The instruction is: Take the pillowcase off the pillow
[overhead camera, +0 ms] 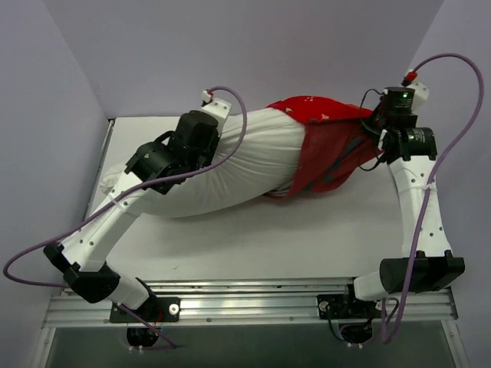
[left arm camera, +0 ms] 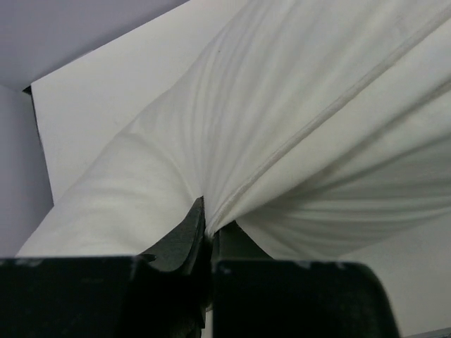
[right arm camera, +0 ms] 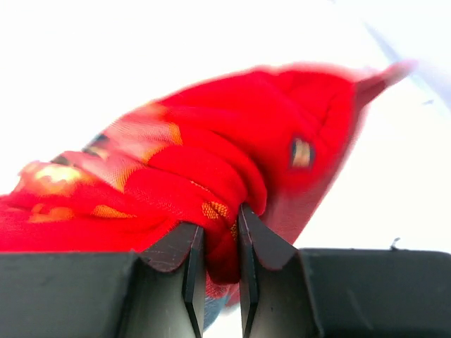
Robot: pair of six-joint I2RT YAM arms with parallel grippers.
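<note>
From above, the pillow (overhead camera: 222,165) lies slantwise across the table (overhead camera: 253,238), bare along most of its length, with the pillowcase (overhead camera: 326,146) bunched over its right end only. The plump end inside the red fabric looks the likely sticking point: the case could jam there instead of sliding off. In the left wrist view, the left gripper (left arm camera: 208,227) has its fingers pressed together on a thin pinch of the pillow's white cover, with taut creases fanning out from it. So small a bite may slip under a hard pull, and the pillow would then travel with the case. In the blurred right wrist view, the right gripper (right arm camera: 220,229) is clamped on a fold of red cloth. Whether pillow cover is caught in that fold cannot be told; if it is, pulling would drag both.
</note>
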